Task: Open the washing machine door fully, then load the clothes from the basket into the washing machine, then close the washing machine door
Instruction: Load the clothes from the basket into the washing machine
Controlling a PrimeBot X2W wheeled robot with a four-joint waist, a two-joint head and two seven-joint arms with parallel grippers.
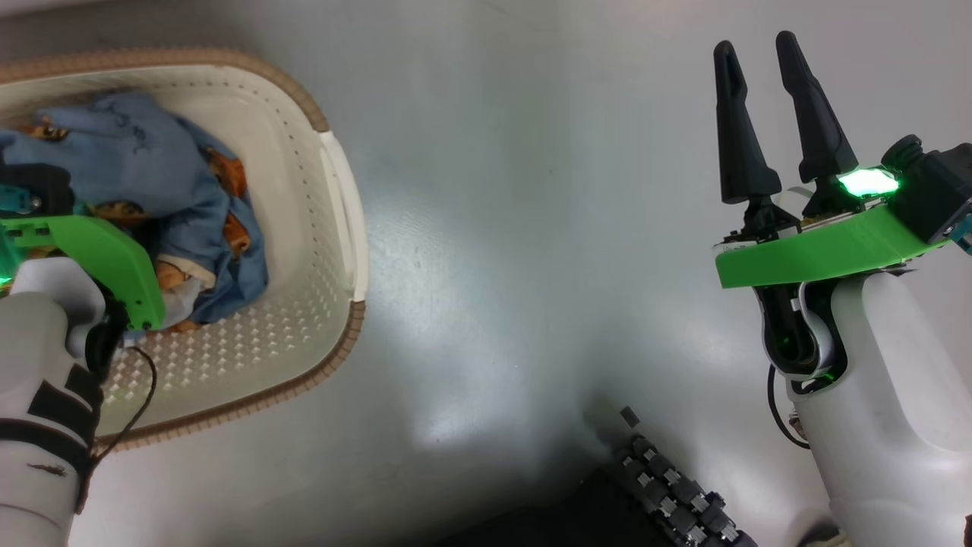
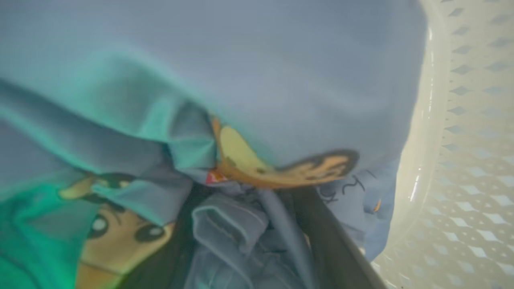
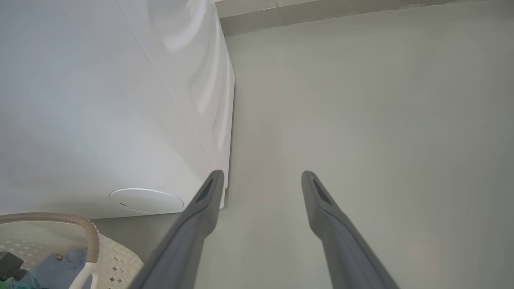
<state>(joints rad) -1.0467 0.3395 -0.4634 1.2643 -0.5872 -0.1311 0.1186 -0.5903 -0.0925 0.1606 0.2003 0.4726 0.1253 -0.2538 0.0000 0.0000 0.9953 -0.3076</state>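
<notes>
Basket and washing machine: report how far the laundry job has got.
Done: nothing I can confirm; of the washing machine I see a plain white panel. In hand: the left end effector is down among the clothes in the basket, jaws open around a fold. Left: loading the clothes and closing up. The right end effector hangs open, empty, over the floor.

Head: straight down on floor [image 1: 531,228] and basket [image 1: 345,228]. Left wrist — buried close against clothes [image 2: 281,72]. Right wrist — low, facing washing machine [image 3: 100,120], basket corner shared.
</notes>
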